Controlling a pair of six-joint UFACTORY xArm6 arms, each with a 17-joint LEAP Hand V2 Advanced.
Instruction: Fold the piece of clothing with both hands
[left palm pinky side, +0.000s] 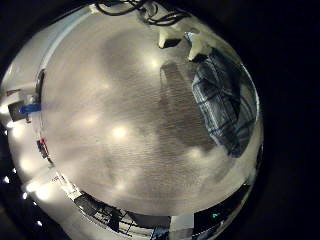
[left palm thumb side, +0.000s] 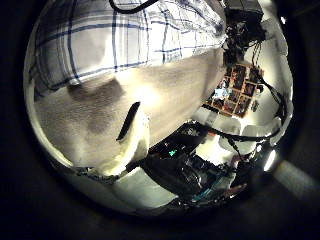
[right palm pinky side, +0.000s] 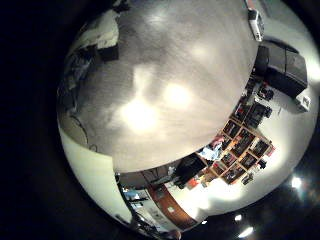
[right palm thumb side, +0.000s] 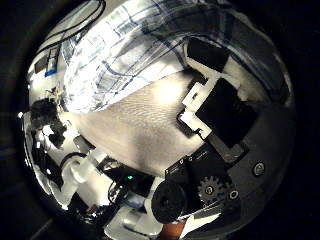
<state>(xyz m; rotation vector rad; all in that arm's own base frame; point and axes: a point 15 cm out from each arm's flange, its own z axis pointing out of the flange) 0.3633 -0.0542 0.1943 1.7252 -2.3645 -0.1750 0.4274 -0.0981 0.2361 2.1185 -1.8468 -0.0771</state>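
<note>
In the left little finger side palm view the cloth (left palm pinky side: 222, 100) lies beside the fingertips (left palm pinky side: 185, 40), which touch nothing. In the right thumb side palm view the cloth (right palm thumb side: 150, 50) lies close, and the right hand's fingers (right palm thumb side: 215, 100) reach out straight over its edge, holding nothing.
</note>
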